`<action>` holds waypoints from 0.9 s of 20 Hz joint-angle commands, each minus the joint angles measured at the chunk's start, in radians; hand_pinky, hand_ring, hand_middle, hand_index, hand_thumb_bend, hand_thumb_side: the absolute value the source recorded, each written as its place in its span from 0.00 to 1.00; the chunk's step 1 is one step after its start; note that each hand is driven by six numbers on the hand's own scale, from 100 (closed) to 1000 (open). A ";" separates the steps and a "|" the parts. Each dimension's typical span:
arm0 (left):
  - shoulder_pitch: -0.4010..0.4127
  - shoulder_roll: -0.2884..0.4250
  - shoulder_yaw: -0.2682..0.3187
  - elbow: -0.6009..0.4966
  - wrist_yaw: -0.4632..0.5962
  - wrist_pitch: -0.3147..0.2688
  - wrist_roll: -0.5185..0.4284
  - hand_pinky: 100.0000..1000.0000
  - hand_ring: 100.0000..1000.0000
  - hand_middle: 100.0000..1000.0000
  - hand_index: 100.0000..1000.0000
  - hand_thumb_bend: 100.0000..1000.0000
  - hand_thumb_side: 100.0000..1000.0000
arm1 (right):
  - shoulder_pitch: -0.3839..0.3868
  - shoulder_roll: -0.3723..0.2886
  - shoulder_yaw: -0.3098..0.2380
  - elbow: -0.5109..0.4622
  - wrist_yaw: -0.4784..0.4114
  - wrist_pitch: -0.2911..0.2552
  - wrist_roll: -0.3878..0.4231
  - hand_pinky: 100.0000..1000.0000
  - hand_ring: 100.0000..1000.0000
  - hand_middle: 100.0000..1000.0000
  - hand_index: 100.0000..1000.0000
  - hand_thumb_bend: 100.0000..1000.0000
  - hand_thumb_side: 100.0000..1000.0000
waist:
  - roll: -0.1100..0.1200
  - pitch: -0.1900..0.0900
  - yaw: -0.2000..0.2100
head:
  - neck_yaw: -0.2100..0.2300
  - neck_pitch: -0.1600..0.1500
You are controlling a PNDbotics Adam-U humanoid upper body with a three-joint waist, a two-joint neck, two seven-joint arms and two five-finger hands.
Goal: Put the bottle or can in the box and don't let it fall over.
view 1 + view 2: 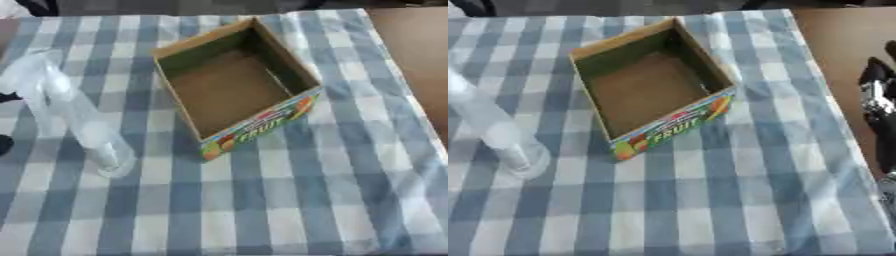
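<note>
A clear plastic bottle (74, 112) stands on the checked cloth to the left of the box, its base toward me and its top leaning to the upper left in the picture. The open cardboard box (254, 127) with a fruit print on its front wall sits in the middle, empty inside. Of my left hand (3, 144) only dark bits show at the left edge, beside the bottle; whether it touches the bottle is hidden. My right hand (880, 107) hovers at the right edge, off the cloth, fingers up and relaxed, holding nothing.
The blue and white checked cloth (289, 200) covers most of the table. Bare brown tabletop (842, 35) shows at the right, past the cloth's edge. A dark shape lies along the far edge of the table.
</note>
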 commanded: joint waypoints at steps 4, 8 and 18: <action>-0.009 0.033 -0.015 -0.007 -0.032 0.005 0.026 1.00 1.00 1.00 0.99 0.31 1.00 | -0.003 -0.017 -0.004 -0.023 0.005 0.003 0.003 0.94 0.96 1.00 0.91 0.00 0.28 | 0.001 -0.014 -0.002 | 0.008 -0.017; -0.012 0.029 -0.035 0.004 -0.026 0.014 0.048 1.00 1.00 1.00 0.99 0.29 1.00 | -0.004 -0.016 -0.003 -0.023 0.004 0.004 0.005 0.94 0.96 1.00 0.91 0.00 0.28 | 0.001 -0.014 -0.004 | 0.014 -0.019; -0.034 -0.017 -0.071 0.043 -0.043 0.068 0.078 1.00 1.00 1.00 0.98 0.20 1.00 | -0.005 -0.016 -0.001 -0.023 0.002 0.007 0.009 0.94 0.96 1.00 0.91 0.00 0.29 | 0.000 -0.016 -0.004 | 0.015 -0.026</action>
